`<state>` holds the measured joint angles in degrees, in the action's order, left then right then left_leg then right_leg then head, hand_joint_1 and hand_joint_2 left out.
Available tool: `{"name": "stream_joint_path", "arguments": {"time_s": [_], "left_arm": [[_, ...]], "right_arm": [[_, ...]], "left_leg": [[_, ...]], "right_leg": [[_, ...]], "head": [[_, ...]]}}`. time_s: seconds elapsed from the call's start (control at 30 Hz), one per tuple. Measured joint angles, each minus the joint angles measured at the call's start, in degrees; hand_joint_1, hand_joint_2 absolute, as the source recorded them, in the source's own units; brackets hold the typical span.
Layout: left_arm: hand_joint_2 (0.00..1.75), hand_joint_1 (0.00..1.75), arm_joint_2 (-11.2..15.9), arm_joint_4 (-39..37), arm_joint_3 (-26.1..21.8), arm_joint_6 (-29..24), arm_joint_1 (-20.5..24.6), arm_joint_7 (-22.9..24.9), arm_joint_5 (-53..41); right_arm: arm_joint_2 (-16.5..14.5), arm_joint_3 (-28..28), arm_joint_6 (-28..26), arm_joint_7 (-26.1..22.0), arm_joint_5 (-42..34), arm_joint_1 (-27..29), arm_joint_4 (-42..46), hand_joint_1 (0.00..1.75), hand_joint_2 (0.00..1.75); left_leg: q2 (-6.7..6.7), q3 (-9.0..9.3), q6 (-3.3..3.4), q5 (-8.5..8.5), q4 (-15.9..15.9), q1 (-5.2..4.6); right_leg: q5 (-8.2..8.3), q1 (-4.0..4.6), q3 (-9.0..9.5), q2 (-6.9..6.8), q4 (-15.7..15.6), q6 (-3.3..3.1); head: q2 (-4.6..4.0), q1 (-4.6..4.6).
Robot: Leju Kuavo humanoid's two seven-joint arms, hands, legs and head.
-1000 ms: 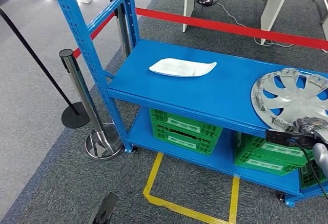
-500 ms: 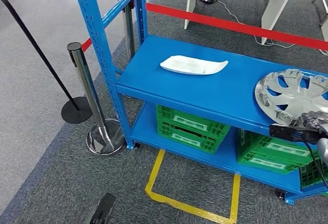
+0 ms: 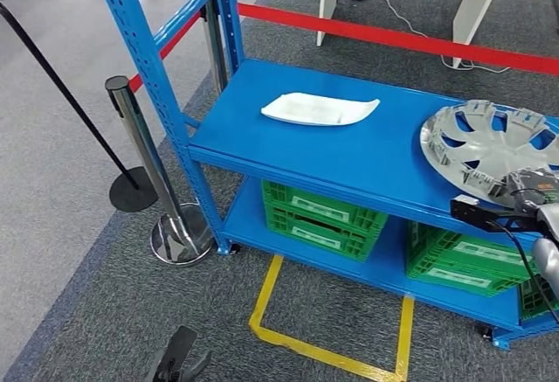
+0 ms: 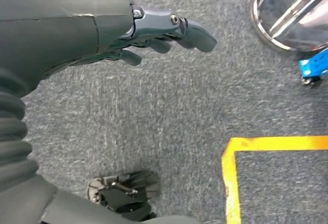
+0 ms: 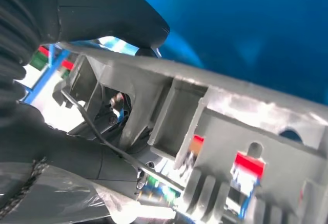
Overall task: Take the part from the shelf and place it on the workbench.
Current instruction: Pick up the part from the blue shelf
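1. The hubcap (image 3: pixel 485 146) is gripped at its near rim by the right hand (image 3: pixel 527 191), on the shelf (image 3: pixel 316 150) at three o'clock.
2. Since a second ago the camera has swayed and the hubcap has begun to tilt up.
3. The left hand (image 4: pixel 155 34) hangs released.

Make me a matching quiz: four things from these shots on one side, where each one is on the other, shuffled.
1. hubcap
2. white tray
3. green crates
4. left hand

A. lower shelf
B. middle of upper shelf
C. over the grey carpet
D. right end of upper shelf, at the right hand

Pairs: 1-D, 2-B, 3-A, 4-C
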<state>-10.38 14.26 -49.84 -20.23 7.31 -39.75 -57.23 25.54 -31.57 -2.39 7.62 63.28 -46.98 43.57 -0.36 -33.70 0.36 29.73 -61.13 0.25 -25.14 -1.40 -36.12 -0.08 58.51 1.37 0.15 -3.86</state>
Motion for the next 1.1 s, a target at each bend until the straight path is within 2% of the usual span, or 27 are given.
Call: {"name": "stream_joint_path", "arguments": {"time_s": [0.03,0.1,0.13,0.17,0.2,0.27,0.3,0.33,0.43,0.5,0.53,0.6,0.63,0.67,0.7,0.73,0.8,0.83,0.87,0.93,1.0,1.03,1.1], "left_arm": [[1.75,0.00,-0.02,0.00,-0.02,-0.22,0.04,0.10,0.04],[1.75,0.00,-0.06,-0.01,-0.05,-0.61,0.06,0.46,0.03],[1.75,0.00,-0.08,-0.01,-0.07,-0.76,0.03,0.65,0.02],[1.75,0.00,-0.09,-0.01,-0.09,-0.88,0.01,0.81,0.01],[1.75,0.00,-0.11,-0.01,-0.10,-0.98,0.00,0.93,0.01],[1.75,0.00,-0.10,-0.01,-0.12,-1.19,0.08,1.14,0.01],[1.75,0.00,-0.09,-0.01,-0.13,-1.27,0.12,1.25,0.01],[1.75,0.00,-0.09,-0.01,-0.13,-1.36,0.16,1.36,0.01],[1.75,0.00,-0.18,-0.01,-0.14,-1.56,0.23,1.60,0.02],[1.75,0.00,-0.26,-0.01,-0.17,-1.64,0.31,1.61,0.03],[1.75,0.00,-0.33,-0.01,-0.19,-1.67,0.38,1.61,0.02],[1.75,0.00,-0.52,-0.01,-0.19,-1.70,0.49,1.62,0.02],[1.75,0.00,-0.59,-0.01,-0.19,-1.71,0.47,1.63,0.01],[1.75,0.00,-0.64,-0.01,-0.19,-1.73,0.44,1.65,0.02],[1.75,0.00,-0.68,-0.01,-0.19,-1.74,0.42,1.68,0.02],[1.75,0.00,-0.72,-0.01,-0.19,-1.77,0.41,1.70,0.02],[1.75,0.00,-0.74,-0.01,-0.19,-1.86,0.46,1.72,0.06],[1.75,0.00,-0.72,-0.01,-0.19,-1.92,0.47,1.72,0.10],[1.75,0.00,-0.69,-0.01,-0.19,-1.99,0.44,1.73,0.14],[1.75,0.00,-0.66,-0.01,-0.20,-2.14,0.39,1.73,0.23],[1.75,0.00,-0.63,-0.01,-0.21,-2.34,0.40,1.73,0.31],[1.75,0.00,-0.61,-0.01,-0.21,-2.46,0.42,1.72,0.34],[1.75,0.00,-0.60,-0.01,-0.20,-2.68,0.41,1.75,0.38]], "right_arm": [[-0.03,0.27,-2.18,0.55,0.75,0.76,1.38,1.75,1.75],[-0.18,1.17,-7.17,1.62,2.58,2.85,4.29,1.75,1.75],[-0.31,1.71,-9.47,2.09,3.48,4.08,5.72,1.75,1.75],[-0.47,2.31,-11.68,2.43,4.36,5.37,7.14,1.75,1.75],[-0.63,3.03,-13.79,2.68,5.23,6.66,8.54,1.75,1.75],[-1.04,4.90,-17.93,2.96,7.11,9.22,11.48,1.75,1.75],[-1.32,6.00,-19.54,3.03,7.90,10.37,12.86,1.75,1.75],[-1.60,7.03,-20.51,3.05,8.51,11.37,14.04,1.75,1.75],[-2.09,9.30,-21.21,2.80,9.35,13.71,16.80,1.75,1.75],[-2.15,10.42,-21.21,2.62,9.54,14.51,18.02,1.75,1.75],[-2.15,10.95,-21.23,2.56,9.69,14.66,18.38,1.75,1.75],[-2.23,11.94,-21.94,2.41,10.51,15.21,18.91,1.75,1.75],[-2.38,12.47,-22.72,2.34,11.11,15.81,19.25,1.75,1.75],[-2.62,13.07,-23.67,2.28,11.75,16.58,19.74,1.75,1.75],[-2.89,13.73,-24.58,2.25,12.29,17.36,20.36,1.75,1.75],[-3.16,14.44,-25.30,2.20,12.75,18.01,21.05,1.75,1.75],[-3.72,15.89,-26.40,1.85,13.51,18.87,22.45,1.75,1.75],[-4.03,16.60,-26.86,1.57,13.90,19.22,23.10,1.75,1.75],[-4.38,17.26,-27.33,1.23,14.25,19.66,23.71,1.75,1.75],[-5.06,18.44,-28.21,0.54,14.99,20.69,24.88,1.75,1.75],[-5.71,19.55,-29.56,-0.15,15.51,21.46,26.09,1.75,1.75],[-6.04,20.10,-30.50,-0.45,15.65,21.69,26.75,1.75,1.75],[-6.74,21.07,-32.29,-0.99,15.76,22.10,27.99,1.75,1.75]], "left_leg": [[0.04,-1.12,-0.29,1.41,-2.59,0.04],[0.08,-4.89,-0.60,4.47,-10.22,0.10],[0.08,-6.54,-0.60,5.16,-13.17,0.11],[0.08,-7.42,-0.50,4.81,-14.37,0.09],[0.08,-7.21,-0.26,3.34,-13.23,0.04],[0.07,-4.45,0.70,-1.13,-6.13,-0.28],[0.10,-2.93,1.22,-2.74,-2.46,-0.48],[0.12,-1.88,1.61,-3.55,0.11,-0.66],[0.06,-1.24,2.02,-3.63,2.01,-0.81],[0.02,-0.95,2.37,-4.07,2.77,-0.56],[0.03,-0.81,2.54,-4.27,3.09,-0.42],[0.02,-0.82,2.69,-4.32,3.17,-0.37],[0.01,-0.82,2.70,-4.30,3.15,-0.36],[-0.01,-0.81,2.70,-4.27,3.13,-0.32],[-0.04,-0.79,2.63,-4.22,3.07,-0.26],[-0.07,-0.76,2.48,-4.12,2.96,-0.17],[-0.16,-0.87,1.90,-3.75,2.47,-0.16],[-0.20,-1.00,1.55,-3.62,2.25,-0.24],[-0.23,-1.13,1.24,-3.57,2.05,-0.34],[-0.23,-1.23,0.80,-3.61,1.94,-0.37],[-0.14,-1.60,0.27,-2.72,0.86,-0.28],[-0.09,-2.47,-0.02,-1.45,-1.18,-0.24],[0.03,-5.73,-0.43,2.00,-8.33,-0.16]], "right_leg": [[-0.10,-0.07,0.21,-0.06,-0.05,-0.30],[-0.36,0.09,0.49,-0.14,-0.05,-0.72],[-0.45,0.21,0.60,-0.16,-0.05,-0.84],[-0.54,0.34,0.72,-0.16,-0.04,-0.94],[-0.63,0.48,0.87,-0.15,-0.04,-0.99],[-0.82,0.68,1.20,-0.14,-0.04,-1.00],[-0.92,0.81,1.24,-0.12,-0.01,-0.92],[-0.94,0.87,1.19,-0.11,0.01,-0.78],[-0.88,0.81,0.97,-0.19,-0.13,0.03],[-1.91,0.70,0.23,-0.18,1.01,0.57],[-3.21,0.67,-0.82,-0.13,3.12,0.79],[-6.59,0.60,-4.12,-0.05,10.20,1.13],[-7.67,0.55,-5.65,-0.04,13.42,1.31],[-7.82,0.47,-6.47,-0.04,15.06,1.48],[-6.88,0.34,-6.21,-0.06,14.46,1.63],[-5.09,0.16,-4.88,-0.08,11.76,1.79],[-2.12,-0.10,-0.90,-0.11,4.14,2.06],[-1.57,-0.12,0.54,-0.07,1.62,1.89],[-1.61,-0.05,1.28,0.01,0.41,1.60],[-1.77,0.08,1.38,0.13,0.41,0.69],[-1.75,-0.02,1.42,0.10,0.41,-0.05],[-1.74,-0.08,1.48,0.06,0.37,-0.39],[-1.80,0.04,1.55,-0.01,0.36,-0.85]], "head": [[0.00,-0.08],[0.00,-0.20],[0.00,-0.20],[0.00,-0.20],[0.00,-0.20],[0.00,-0.18],[0.00,-0.16],[0.00,-0.16],[0.00,-0.15],[0.00,-0.09],[0.00,-0.04],[0.00,-0.01],[0.00,-0.01],[0.00,-0.02],[0.00,-0.01],[0.00,-0.02],[0.00,0.06],[0.00,0.08],[0.00,0.08],[0.00,0.02],[0.00,-0.05],[0.00,-0.11],[0.00,-0.25]]}}
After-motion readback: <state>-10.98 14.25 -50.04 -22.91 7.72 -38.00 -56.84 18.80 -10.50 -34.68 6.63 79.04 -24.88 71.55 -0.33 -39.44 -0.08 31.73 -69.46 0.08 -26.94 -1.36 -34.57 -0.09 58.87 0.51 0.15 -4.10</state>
